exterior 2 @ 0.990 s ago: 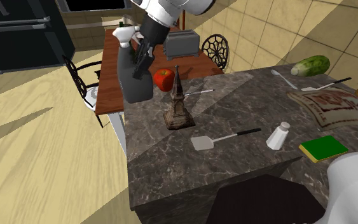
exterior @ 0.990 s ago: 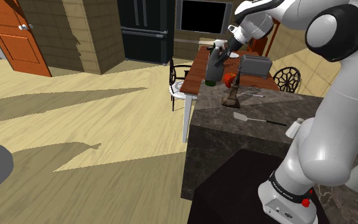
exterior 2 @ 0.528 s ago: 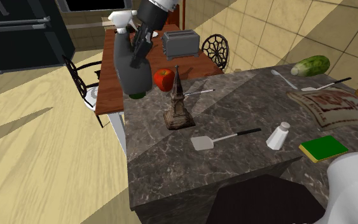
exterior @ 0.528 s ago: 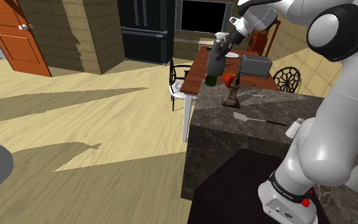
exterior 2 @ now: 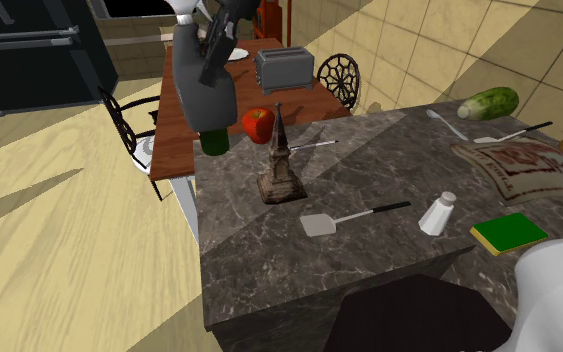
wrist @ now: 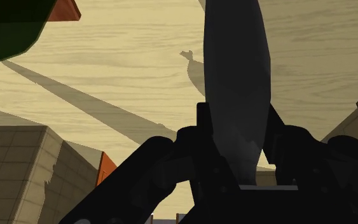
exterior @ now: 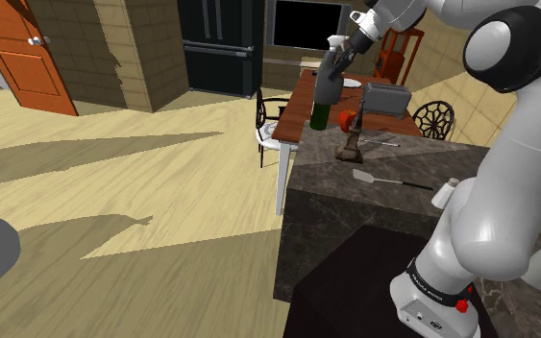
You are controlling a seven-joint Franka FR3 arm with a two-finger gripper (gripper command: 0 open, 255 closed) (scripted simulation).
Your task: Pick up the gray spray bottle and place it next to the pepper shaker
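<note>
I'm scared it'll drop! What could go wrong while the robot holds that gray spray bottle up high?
The gripper clasps the spray bottle high, with floor below in the wrist view; a slip could mean a fall. The tall tower figurine stands between it and the white shaker; a low swing might topple it. The spatula lies by the shaker, so the bottle might land on it and tip.

In the second exterior view, the bottle (exterior 2: 209, 100) is clasped by the gripper (exterior 2: 212, 58) at upper left, left of the apple (exterior 2: 258, 124), while on the counter (exterior 2: 269, 270) the tower (exterior 2: 280, 162) is set centrally, the spatula (exterior 2: 347, 217) below it, the shaker (exterior 2: 438, 213) further right, and the toaster (exterior 2: 280, 68) on the table (exterior 2: 176, 140) behind.
</note>
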